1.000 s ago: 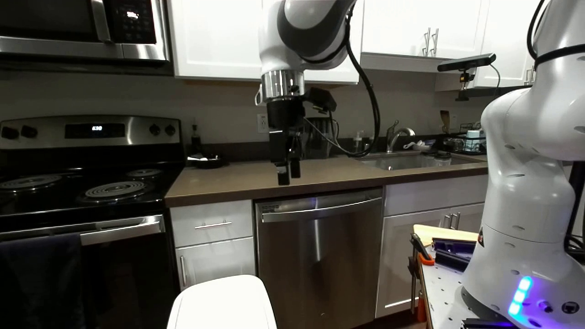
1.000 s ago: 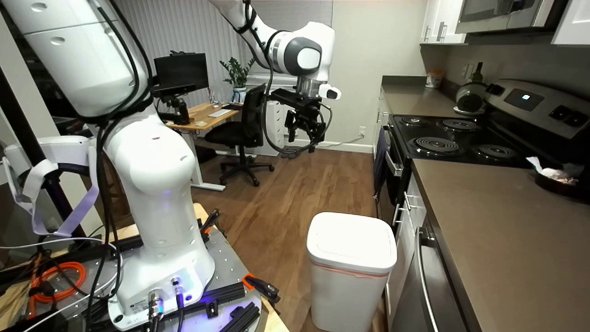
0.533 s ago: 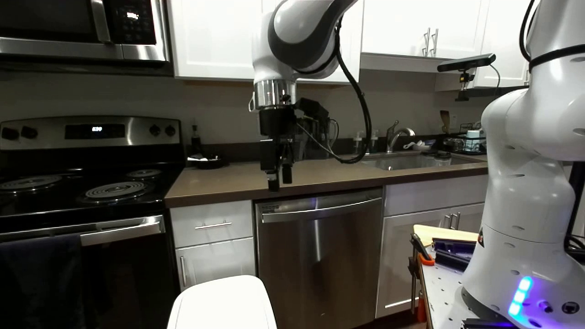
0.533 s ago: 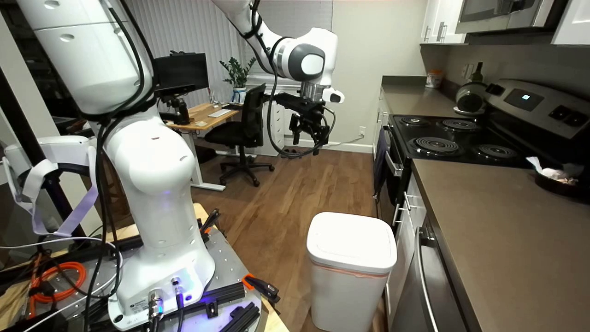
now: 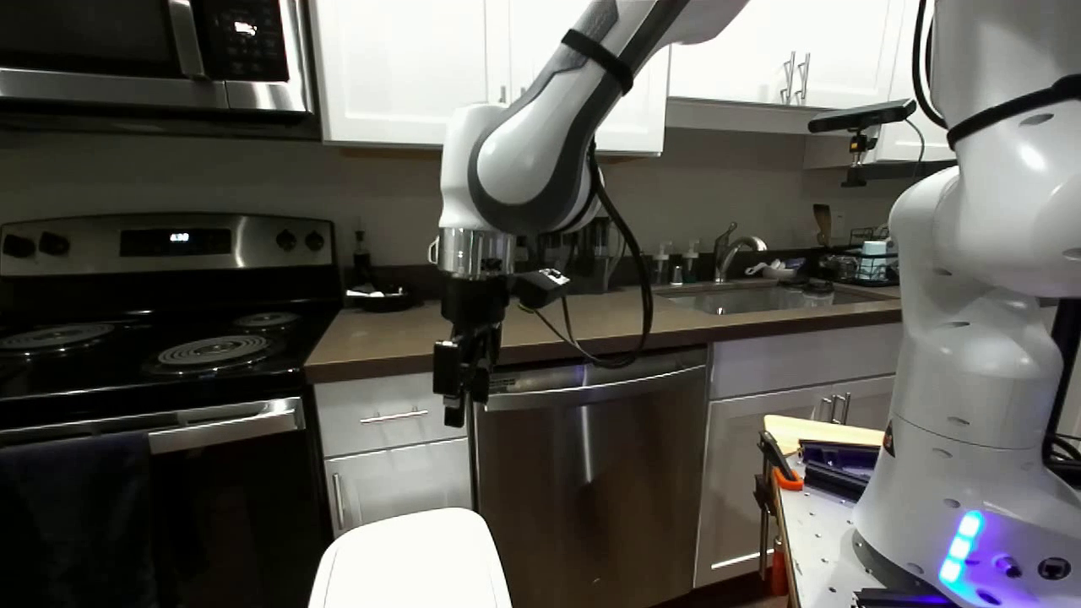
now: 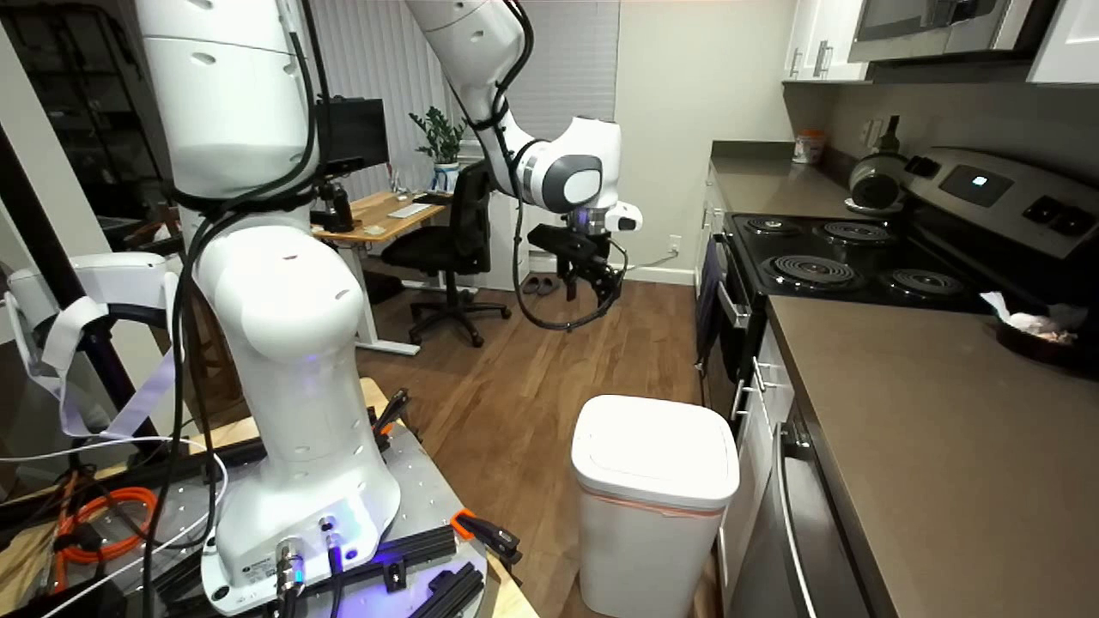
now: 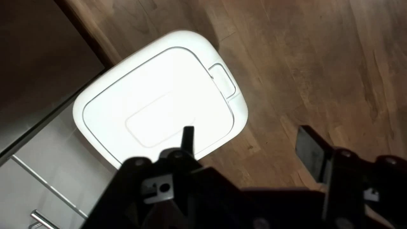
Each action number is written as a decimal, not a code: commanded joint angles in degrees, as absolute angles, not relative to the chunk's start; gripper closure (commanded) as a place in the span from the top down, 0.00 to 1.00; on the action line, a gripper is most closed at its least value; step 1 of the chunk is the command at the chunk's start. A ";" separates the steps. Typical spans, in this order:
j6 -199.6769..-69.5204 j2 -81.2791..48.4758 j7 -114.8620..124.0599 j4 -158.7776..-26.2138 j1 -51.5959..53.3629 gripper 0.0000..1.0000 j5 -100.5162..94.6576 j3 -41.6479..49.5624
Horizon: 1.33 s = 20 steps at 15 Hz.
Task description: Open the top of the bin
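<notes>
Claw (image 5: 467, 402) lowered; bin (image 6: 648, 549) beside cabinet (image 5: 404, 480).

The bin (image 6: 648, 558) is showing white, its lid (image 6: 654, 448) is gleaming a brighter white, and a pink strip (image 6: 650, 506) is edging it below. The pincer (image 7: 248, 140) is looking black, the arm (image 5: 524, 160) white and grey. Brown grain is streaking the floor (image 7: 318, 70); the worktop (image 6: 944, 446) is showing plain brown.
</notes>
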<state>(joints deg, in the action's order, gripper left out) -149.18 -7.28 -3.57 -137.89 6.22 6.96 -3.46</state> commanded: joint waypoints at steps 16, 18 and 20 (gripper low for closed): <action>-149.87 -38.46 -2.94 -111.74 8.24 0.00 -0.45 -5.26; -149.39 -41.06 -3.04 -109.51 8.22 0.00 -0.27 -5.40; -148.91 -43.78 -3.24 -107.33 8.14 0.00 -0.18 -5.44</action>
<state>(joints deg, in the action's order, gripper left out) -150.68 -39.89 -3.56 -111.55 8.31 0.61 -5.13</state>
